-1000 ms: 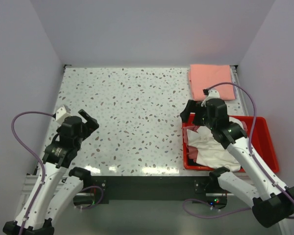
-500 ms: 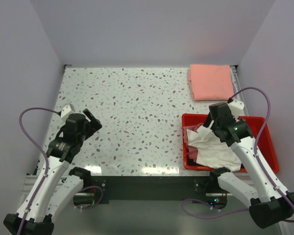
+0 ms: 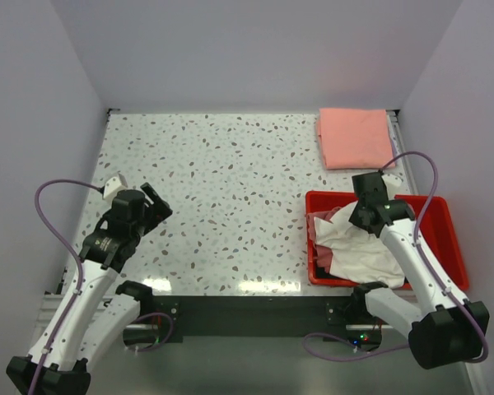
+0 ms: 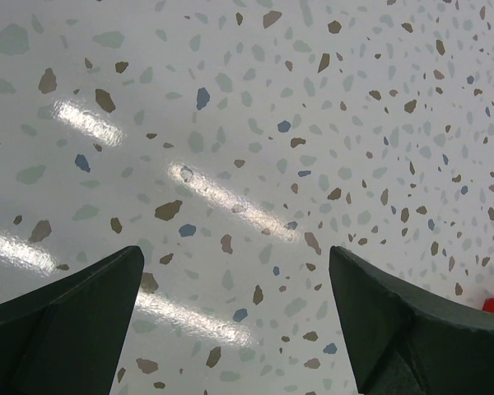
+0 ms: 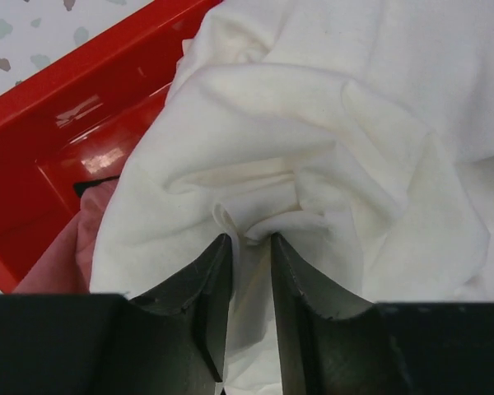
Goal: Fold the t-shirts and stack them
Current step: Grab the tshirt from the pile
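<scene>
Right wrist view showed the right gripper point(image 5: 249, 243) pinching a fold of the white shirt point(image 5: 313, 123) inside the red bin point(image 5: 82, 90). The left gripper point(image 4: 236, 257) hung with jaws wide apart, far left of the bin.

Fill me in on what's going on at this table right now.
The right gripper is down in the red bin, its fingers pinched on a fold of the crumpled white t-shirt, which is not yet lifted out. A dusty-pink shirt lies beside it in the bin. The left gripper hovers open over the speckled table, holding nothing. One salmon-pink t-shirt lies folded at the table's far right corner.
</scene>
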Tool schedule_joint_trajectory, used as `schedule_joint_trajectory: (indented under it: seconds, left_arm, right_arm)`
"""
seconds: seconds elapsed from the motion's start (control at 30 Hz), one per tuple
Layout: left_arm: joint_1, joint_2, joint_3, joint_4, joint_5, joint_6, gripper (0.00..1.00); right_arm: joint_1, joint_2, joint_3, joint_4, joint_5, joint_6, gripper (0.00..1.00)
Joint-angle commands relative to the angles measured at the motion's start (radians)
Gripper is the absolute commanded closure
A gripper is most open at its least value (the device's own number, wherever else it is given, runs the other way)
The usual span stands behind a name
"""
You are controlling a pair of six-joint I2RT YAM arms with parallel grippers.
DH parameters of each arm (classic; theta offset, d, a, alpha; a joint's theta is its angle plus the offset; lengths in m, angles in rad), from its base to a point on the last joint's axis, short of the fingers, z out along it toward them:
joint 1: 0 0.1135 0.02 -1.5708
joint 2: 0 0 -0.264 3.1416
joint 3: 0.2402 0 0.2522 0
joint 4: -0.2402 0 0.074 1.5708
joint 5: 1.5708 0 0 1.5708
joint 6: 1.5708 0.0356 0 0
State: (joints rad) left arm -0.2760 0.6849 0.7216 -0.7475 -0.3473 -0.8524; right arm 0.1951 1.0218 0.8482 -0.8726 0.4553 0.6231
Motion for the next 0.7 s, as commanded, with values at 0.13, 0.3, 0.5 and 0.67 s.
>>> schedule_joint_trajectory:
  seconds: [0.13, 0.3, 0.5, 0.67]
  left_arm:
    - [0.004, -0.010, -0.001, 0.025, -0.010, 0.010, 0.00]
    - [0.004, -0.012, 0.001, 0.020, -0.007, 0.012, 0.00]
    - [0.004, -0.022, -0.001, 0.016, -0.009, 0.012, 0.00]
    - [0.004, -0.022, 0.002, 0.014, -0.009, 0.012, 0.00]
  right_arm:
    - [-0.002, -0.051, 0.002, 0.053, 0.014, -0.002, 0.95]
    - [-0.003, -0.106, 0.015, 0.037, 0.037, -0.006, 1.00]
    - [-0.003, -0.207, 0.077, 0.061, 0.036, -0.058, 1.00]
    - [-0.002, -0.273, 0.178, 0.092, 0.025, -0.079, 1.00]
